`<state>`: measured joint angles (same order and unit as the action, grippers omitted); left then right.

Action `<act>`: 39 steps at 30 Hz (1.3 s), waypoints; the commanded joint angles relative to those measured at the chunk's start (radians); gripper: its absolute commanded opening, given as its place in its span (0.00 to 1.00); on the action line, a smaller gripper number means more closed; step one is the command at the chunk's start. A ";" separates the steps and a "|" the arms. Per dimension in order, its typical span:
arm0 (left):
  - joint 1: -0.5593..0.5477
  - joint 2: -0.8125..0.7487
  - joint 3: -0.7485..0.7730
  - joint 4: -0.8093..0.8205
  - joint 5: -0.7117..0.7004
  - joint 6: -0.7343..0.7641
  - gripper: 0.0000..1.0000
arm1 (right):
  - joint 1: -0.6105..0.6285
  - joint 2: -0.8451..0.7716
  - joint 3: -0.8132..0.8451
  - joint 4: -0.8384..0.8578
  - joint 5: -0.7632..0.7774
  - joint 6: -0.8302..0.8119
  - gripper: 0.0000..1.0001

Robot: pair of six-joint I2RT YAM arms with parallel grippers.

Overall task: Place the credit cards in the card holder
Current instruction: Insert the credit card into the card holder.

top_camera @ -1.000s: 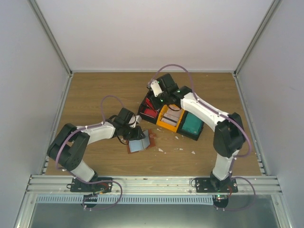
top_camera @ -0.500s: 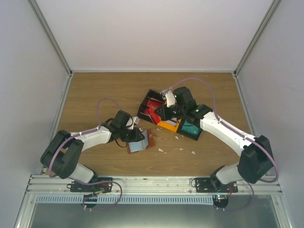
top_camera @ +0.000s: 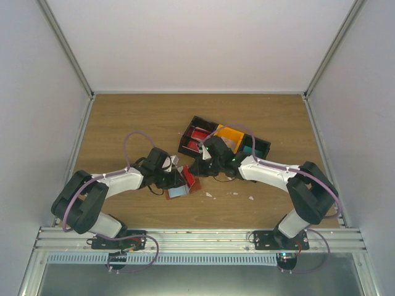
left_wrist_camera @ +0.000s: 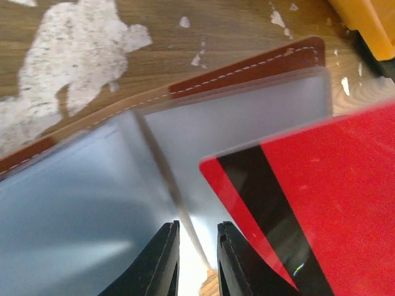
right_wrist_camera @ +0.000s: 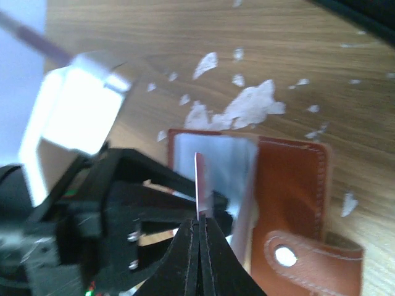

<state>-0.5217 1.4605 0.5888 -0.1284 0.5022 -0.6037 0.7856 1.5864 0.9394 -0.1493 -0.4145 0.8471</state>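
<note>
Red card [left_wrist_camera: 321, 185] pinched edge-on in right gripper [right_wrist_camera: 199, 222]; left gripper [left_wrist_camera: 197, 229] sits part open at card holder [left_wrist_camera: 247, 69] pocket.

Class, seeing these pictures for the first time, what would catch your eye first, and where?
The bright red credit card, pinched edge-on in the right gripper, hangs just over the open brown card holder at mid-table. The left gripper sits part open at the holder's pale pocket, with white scraps scattered around.

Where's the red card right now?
In the top view the red card is mid-table, pinched edge-on in the right gripper over the open card holder, just below-left of the bin tray.
</note>
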 commanded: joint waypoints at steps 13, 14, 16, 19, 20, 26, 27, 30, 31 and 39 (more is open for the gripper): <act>0.012 -0.096 -0.053 0.056 -0.023 -0.042 0.27 | 0.008 0.035 -0.040 0.023 0.240 -0.010 0.00; 0.012 -0.085 -0.055 0.071 -0.004 -0.045 0.28 | 0.006 0.035 -0.045 0.042 0.219 -0.019 0.00; 0.012 -0.065 -0.058 0.108 0.036 -0.061 0.30 | 0.006 0.035 -0.045 0.071 0.180 -0.029 0.01; 0.012 -0.032 -0.071 0.181 0.098 -0.109 0.34 | 0.007 0.038 -0.048 0.100 0.150 -0.026 0.00; 0.012 -0.020 -0.074 0.208 0.112 -0.123 0.35 | 0.006 0.042 -0.047 0.103 0.147 -0.026 0.01; 0.012 0.042 -0.064 0.234 0.134 -0.163 0.29 | 0.004 0.074 -0.049 0.112 0.115 -0.042 0.01; 0.012 0.052 -0.057 0.234 0.134 -0.165 0.28 | 0.004 0.077 -0.051 0.108 0.109 -0.046 0.00; 0.012 0.079 -0.039 0.222 0.122 -0.166 0.25 | 0.005 0.088 -0.050 0.102 0.091 -0.066 0.01; 0.012 0.090 -0.030 0.206 0.112 -0.162 0.25 | 0.004 0.092 -0.049 0.100 0.082 -0.075 0.02; 0.011 0.121 0.011 0.094 0.040 -0.123 0.22 | 0.003 0.132 -0.032 0.037 0.056 -0.141 0.12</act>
<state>-0.5144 1.5749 0.5812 0.0124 0.5938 -0.7509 0.7910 1.6947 0.8974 -0.0772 -0.3428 0.7582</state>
